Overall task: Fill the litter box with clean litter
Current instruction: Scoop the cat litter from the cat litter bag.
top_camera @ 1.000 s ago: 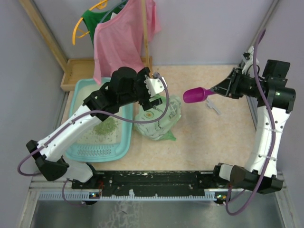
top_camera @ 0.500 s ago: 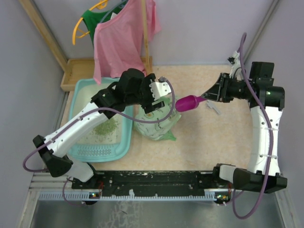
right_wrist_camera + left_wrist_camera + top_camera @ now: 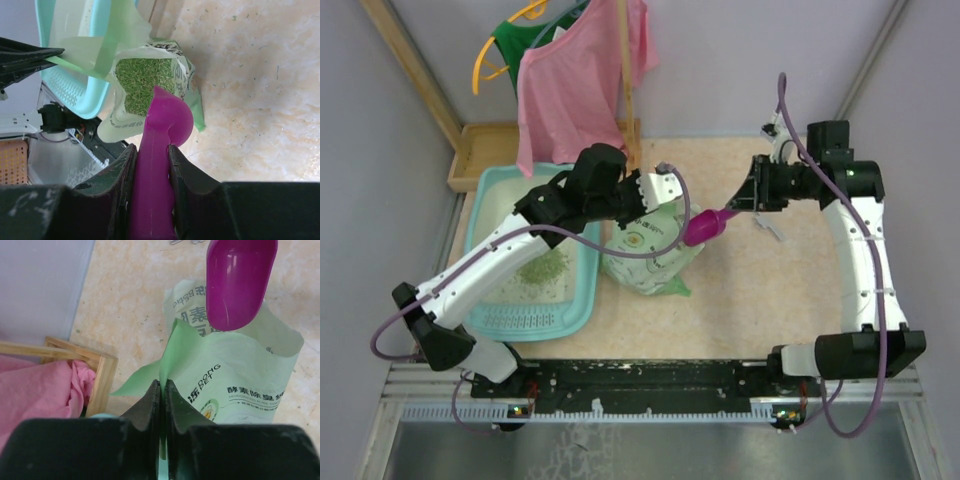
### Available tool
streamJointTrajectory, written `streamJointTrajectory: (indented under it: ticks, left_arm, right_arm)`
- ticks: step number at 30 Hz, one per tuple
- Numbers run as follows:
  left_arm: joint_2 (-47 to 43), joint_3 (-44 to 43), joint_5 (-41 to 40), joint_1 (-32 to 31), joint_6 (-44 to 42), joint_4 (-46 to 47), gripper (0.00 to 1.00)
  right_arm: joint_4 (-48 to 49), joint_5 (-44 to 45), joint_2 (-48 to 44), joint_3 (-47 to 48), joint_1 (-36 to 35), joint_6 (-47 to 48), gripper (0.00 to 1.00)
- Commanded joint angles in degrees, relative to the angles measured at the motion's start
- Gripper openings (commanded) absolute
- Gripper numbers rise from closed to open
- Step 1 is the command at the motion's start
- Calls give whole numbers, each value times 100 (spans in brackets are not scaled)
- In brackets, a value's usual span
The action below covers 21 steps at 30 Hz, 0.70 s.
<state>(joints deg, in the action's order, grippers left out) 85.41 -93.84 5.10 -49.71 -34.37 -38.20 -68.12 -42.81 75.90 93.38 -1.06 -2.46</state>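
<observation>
Bright, even, diffuse light throughout.
Faint soft shadows on table (image 3: 760,290); small glare streaks on scoop (image 3: 240,282); left fingers (image 3: 75,450) dark, out of focus.

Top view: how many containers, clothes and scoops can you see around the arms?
Containers: 3 (light-teal plastic litter box, pale green printed bag, wooden tray)
Clothes: 2 (pink shirt, green top)
Scoops: 1 (magenta plastic scoop)
Total: 6

Right gripper (image 3: 152,150) clamped on scoop (image 3: 160,125) handle. Scoop tip at rim of open bag (image 3: 195,107). Green grainy litter (image 3: 140,85) inside bag mouth. Left gripper (image 3: 50,55) pinching bag flap. Box (image 3: 75,87) left of bag, grille slots showing.
</observation>
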Motion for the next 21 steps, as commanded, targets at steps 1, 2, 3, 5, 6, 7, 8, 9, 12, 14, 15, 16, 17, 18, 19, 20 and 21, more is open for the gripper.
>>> streamJointTrajectory:
  ticks: [1,2,3,5,6,7,8,9,12,14,15,16,17,18,19,20,21]
  left_arm:
    - [51,-256,144,27,76,-46,0]
    - [78,-309,165,28,99,-71,0]
    - [114,-375,224,31,109,-119,0]
    - [203,-526,323,32,171,-158,0]
    - [231,-582,361,33,201,-157,0]
    - [258,-651,382,38,243,-158,0]
    - [276,-720,390,33,276,-150,0]
    - [288,-798,411,37,296,-142,0]
    - [297,-937,369,36,372,-64,0]
    - [349,-1059,283,47,445,34,0]
    - [397,-1161,266,56,476,66,0]
    - [465,-1291,273,66,509,77,0]
    - [551,-1425,271,65,536,94,0]
    - [633,-1589,265,62,573,106,0]
    - [734,-1764,240,65,603,122,0]
    - [825,-1934,218,62,634,154,0]
    - [896,-2089,198,65,634,192,0]
  right_arm:
    - [361,333,227,146,-383,130,0]
    - [373,362,289,164,-424,132,0]
    - [373,377,357,188,-456,132,0]
    - [394,455,457,233,-522,117,0]
    - [403,480,501,259,-571,110,0]
    - [419,516,529,293,-631,107,0]
    - [434,579,562,313,-697,113,0]
    - [440,619,597,346,-760,121,0]
    - [454,673,731,464,-823,123,0]
    - [455,736,780,562,-826,139,0]
    - [459,739,797,588,-821,140,0]
    - [472,745,808,596,-825,136,0]
    - [482,747,812,587,-825,132,0]
    - [489,741,819,581,-823,124,0]
    - [491,731,828,583,-818,123,0]
    - [480,730,830,590,-825,123,0]
    - [479,742,830,602,-823,123,0]
